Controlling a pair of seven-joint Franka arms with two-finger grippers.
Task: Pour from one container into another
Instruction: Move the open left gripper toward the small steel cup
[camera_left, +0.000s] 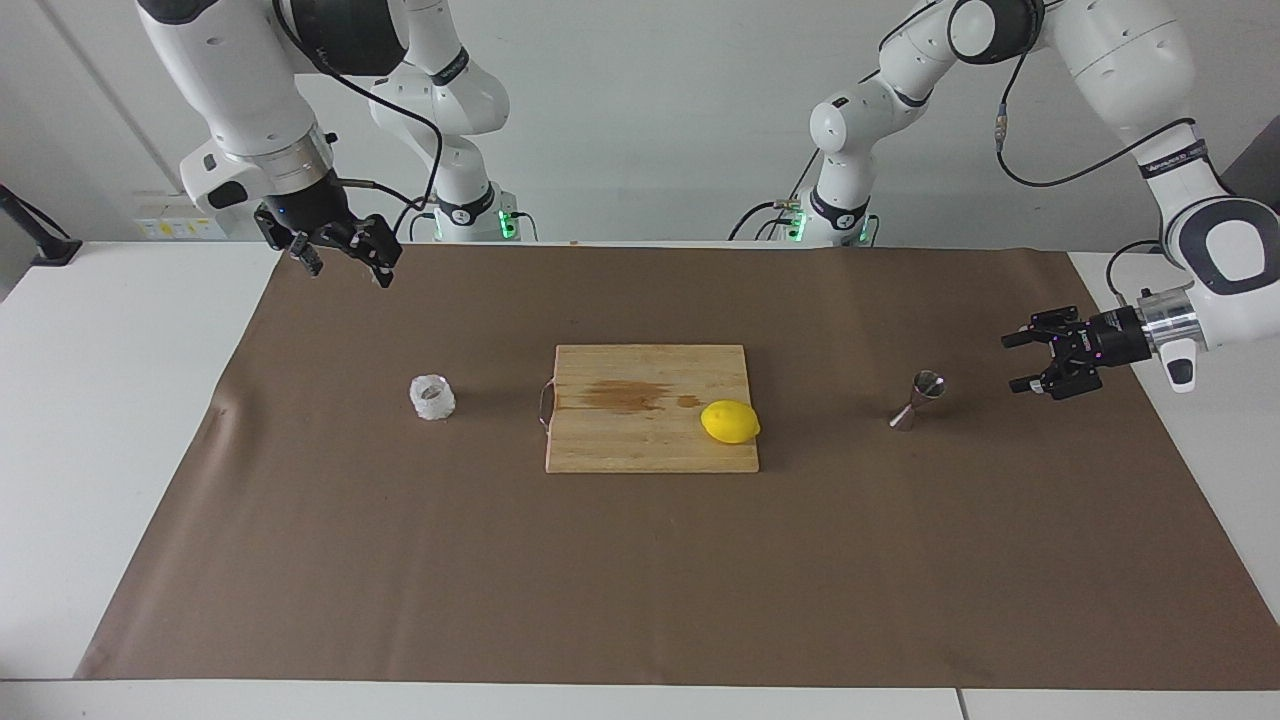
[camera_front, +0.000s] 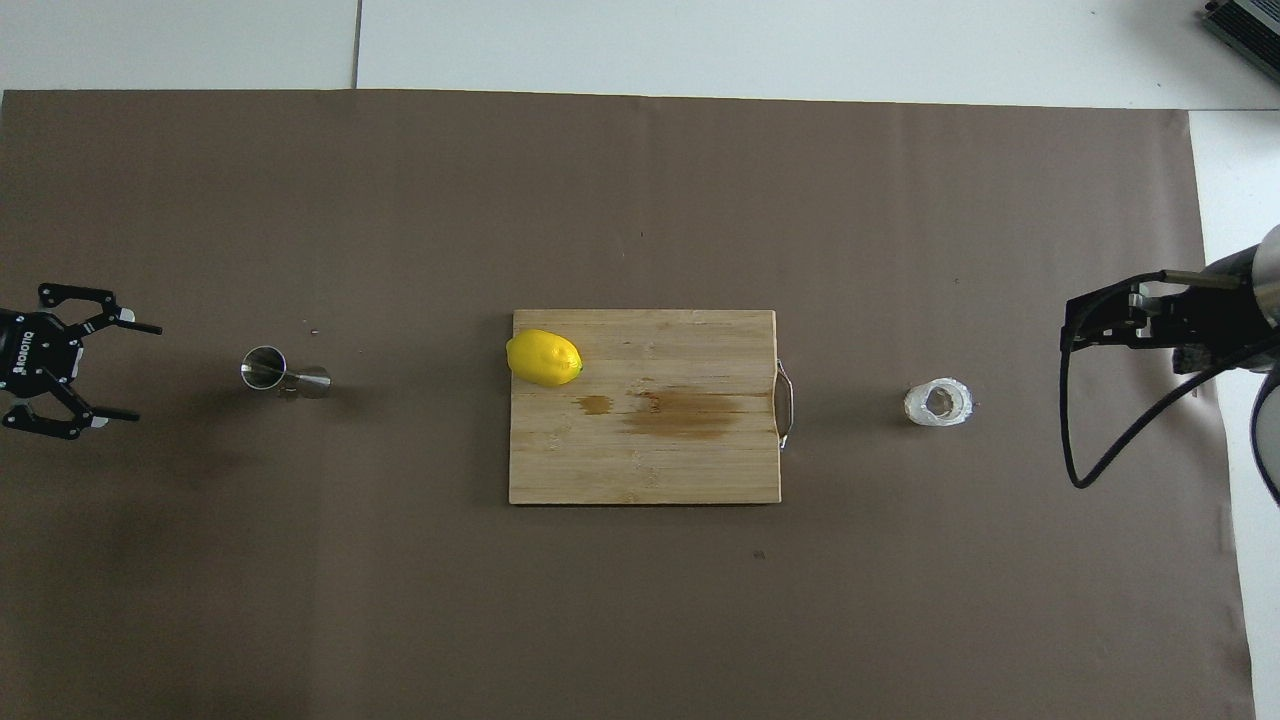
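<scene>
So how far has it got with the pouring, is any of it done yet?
Nothing is poured yet. The glass cup and the metal jigger stand untouched on the brown mat, either side of the cutting board with its lemon. In hand: the left gripper, open, is beside the jigger. The right gripper waits open, up in the air. Left: gripping, lifting, pouring.
</scene>
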